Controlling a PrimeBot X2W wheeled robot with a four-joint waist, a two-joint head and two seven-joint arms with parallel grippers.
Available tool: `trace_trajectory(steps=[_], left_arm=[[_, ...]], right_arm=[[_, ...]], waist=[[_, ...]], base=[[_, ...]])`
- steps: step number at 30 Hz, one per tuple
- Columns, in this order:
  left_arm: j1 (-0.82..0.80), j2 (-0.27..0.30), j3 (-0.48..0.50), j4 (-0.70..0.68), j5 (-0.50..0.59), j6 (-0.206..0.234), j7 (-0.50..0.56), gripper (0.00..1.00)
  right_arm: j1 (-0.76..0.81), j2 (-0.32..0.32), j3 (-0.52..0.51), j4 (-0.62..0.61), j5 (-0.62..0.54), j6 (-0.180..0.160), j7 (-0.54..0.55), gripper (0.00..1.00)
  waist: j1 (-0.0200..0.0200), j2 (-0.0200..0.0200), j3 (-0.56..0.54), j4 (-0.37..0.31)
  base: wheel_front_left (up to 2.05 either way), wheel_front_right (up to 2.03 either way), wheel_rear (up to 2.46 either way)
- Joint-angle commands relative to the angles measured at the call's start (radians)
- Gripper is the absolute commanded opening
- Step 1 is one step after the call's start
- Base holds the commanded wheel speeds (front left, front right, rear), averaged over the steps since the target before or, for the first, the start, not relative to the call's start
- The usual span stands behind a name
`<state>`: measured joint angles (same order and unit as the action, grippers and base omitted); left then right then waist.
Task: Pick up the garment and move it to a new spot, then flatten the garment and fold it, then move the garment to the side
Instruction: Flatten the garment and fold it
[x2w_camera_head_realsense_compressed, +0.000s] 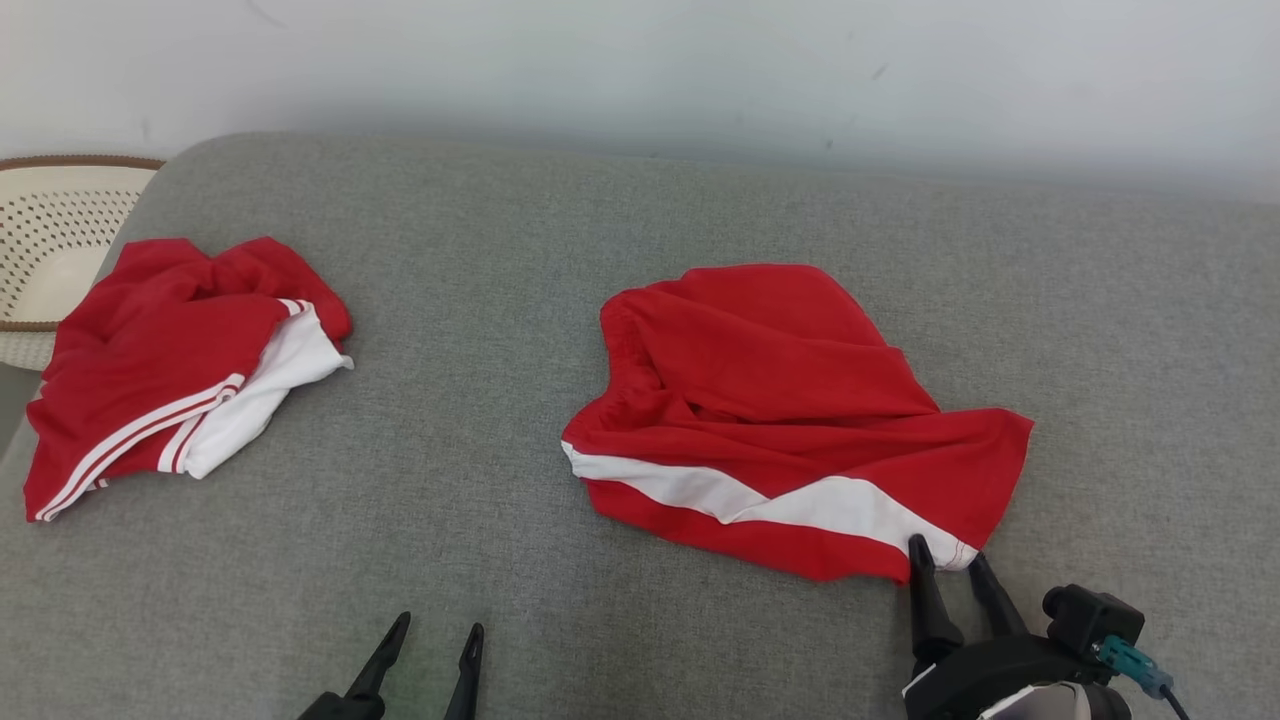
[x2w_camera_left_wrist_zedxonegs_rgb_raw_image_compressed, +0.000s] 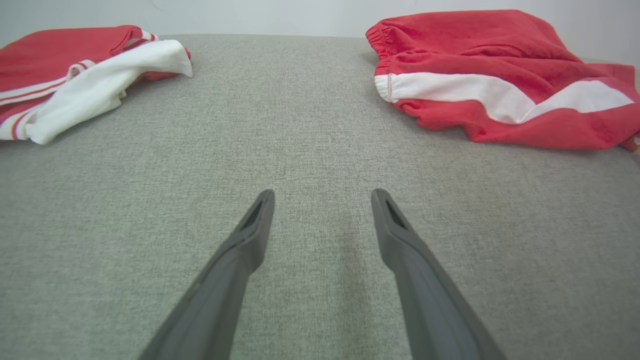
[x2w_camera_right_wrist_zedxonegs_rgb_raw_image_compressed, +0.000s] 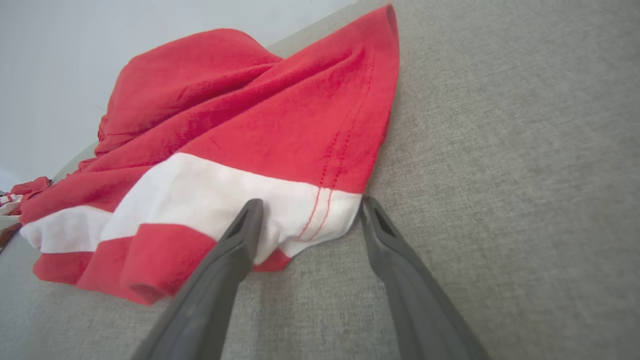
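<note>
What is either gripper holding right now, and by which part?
Nothing is held. The right gripper stands open at the white-striped hem corner of the shorts; the left gripper is open over the gray cushion.

shorts (x2w_camera_head_realsense_compressed: 790, 400) | red, 1 white band across near side | crumpled, not flat; gathered waist to the left, hem to the right | lies right of centre on grey cushion (x2w_camera_head_realsense_compressed: 500, 500)

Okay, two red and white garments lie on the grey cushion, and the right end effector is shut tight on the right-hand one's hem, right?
No: the right end effector is open, not shut. The right wrist view shows its fingers spread apart at the white hem corner of the garment. The rest holds.
</note>
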<state>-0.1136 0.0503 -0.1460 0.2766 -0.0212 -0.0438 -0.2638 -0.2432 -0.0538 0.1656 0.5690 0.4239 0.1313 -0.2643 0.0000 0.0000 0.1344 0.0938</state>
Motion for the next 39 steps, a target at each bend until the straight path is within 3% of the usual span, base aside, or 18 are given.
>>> trace_trajectory(steps=[1, 9, 11, 12, 16, 17, 18, 29, 39], left_arm=[[-0.001, 0.001, 0.002, 0.001, 0.0, -0.004, -0.001, 1.0], [-0.009, 0.001, -0.001, 0.0, -0.018, -0.003, -0.001, 1.0], [-0.01, 0.001, -0.004, -0.001, -0.019, -0.003, -0.001, 1.0], [-0.012, 0.001, -0.005, -0.002, -0.02, -0.003, -0.001, 1.0], [-0.017, 0.001, -0.006, -0.006, -0.027, 0.0, -0.001, 1.0], [-0.018, 0.001, -0.005, -0.007, -0.028, 0.001, -0.001, 1.0], [-0.019, 0.001, -0.005, -0.009, -0.03, 0.001, -0.001, 1.0], [-0.085, 0.0, -0.041, -0.039, -0.057, -0.024, -0.001, 1.0], [-0.179, 0.001, -0.119, 0.066, -0.126, -0.068, -0.001, 1.0]], right_arm=[[-0.011, 0.001, -0.007, 0.01, -0.012, -0.001, 0.0, 1.0], [0.018, 0.003, 0.0, -0.001, -0.021, -0.001, 0.0, 0.97], [0.024, 0.003, 0.012, -0.009, -0.013, -0.001, 0.0, 0.79], [0.029, 0.003, 0.017, -0.013, -0.005, -0.001, 0.0, 0.56], [0.04, 0.003, 0.034, -0.028, 0.011, -0.001, 0.0, 0.27], [0.042, 0.003, 0.036, -0.031, 0.011, -0.001, 0.0, 0.04], [0.042, 0.003, 0.036, -0.031, 0.012, -0.001, 0.0, 0.0], [0.059, -0.049, -0.022, -0.096, -0.013, -0.001, 0.0, 0.0], [0.046, -0.078, 0.005, -0.094, -0.001, -0.001, 0.0, 0.0]], waist=[[0.0, 0.0, 0.003, 0.002], [0.0, 0.0, 0.01, -0.01], [0.0, 0.0, 0.01, -0.013], [0.0, 0.0, 0.011, -0.014], [0.0, 0.0, 0.011, -0.017], [0.0, 0.0, 0.011, -0.018], [0.0, 0.0, 0.011, -0.019], [0.0, 0.0, 0.018, -0.051], [0.0, 0.0, 0.031, -0.119]], base=[[0.0, 0.0, 0.0], [0.0, 0.0, 0.0], [0.0, 0.0, 0.0], [0.0, 0.0, 0.0], [0.0, 0.0, 0.0], [0.0, 0.0, 0.0], [0.0, 0.0, 0.0], [0.0, 0.0, 0.0], [0.0, 0.0, 0.0]])
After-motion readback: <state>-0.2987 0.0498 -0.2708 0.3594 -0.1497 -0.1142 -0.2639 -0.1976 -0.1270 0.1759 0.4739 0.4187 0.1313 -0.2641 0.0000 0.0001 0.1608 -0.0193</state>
